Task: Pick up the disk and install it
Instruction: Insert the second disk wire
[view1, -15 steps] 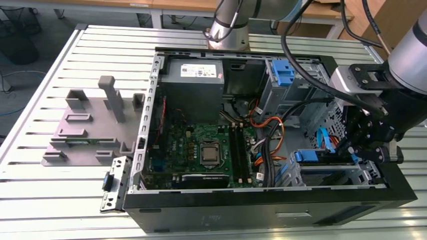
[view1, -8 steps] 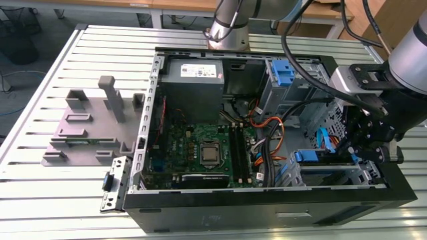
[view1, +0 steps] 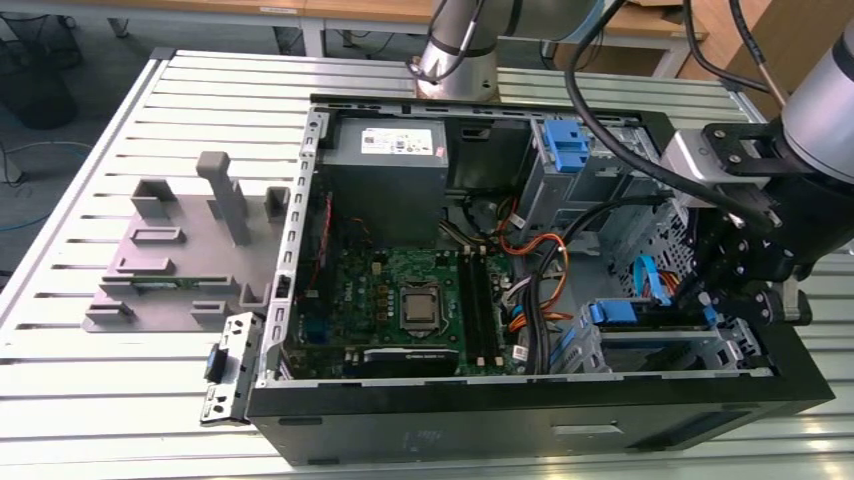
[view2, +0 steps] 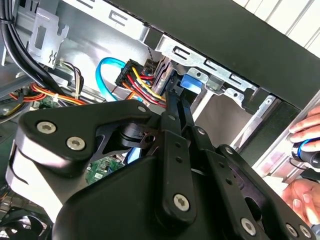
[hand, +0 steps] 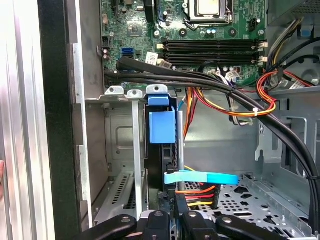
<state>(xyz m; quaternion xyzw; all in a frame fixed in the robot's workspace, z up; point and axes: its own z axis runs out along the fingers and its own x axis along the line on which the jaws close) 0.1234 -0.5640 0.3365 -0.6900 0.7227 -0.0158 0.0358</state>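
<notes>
Slatted metal table (view1: 107, 330) carrying an open computer case (view1: 534, 425). Gripper (hand: 170, 217), fingers closed on the disk (hand: 162, 150), which stands edge-on in the drive cage (hand: 117, 150) at the case's front corner. Risk, judged: cables (hand: 200, 82) lying close could snag; slight tilt could jam the carrier in its slot.

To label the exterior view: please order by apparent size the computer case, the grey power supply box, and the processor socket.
1. computer case
2. power supply box
3. processor socket
No two look alike.
</notes>
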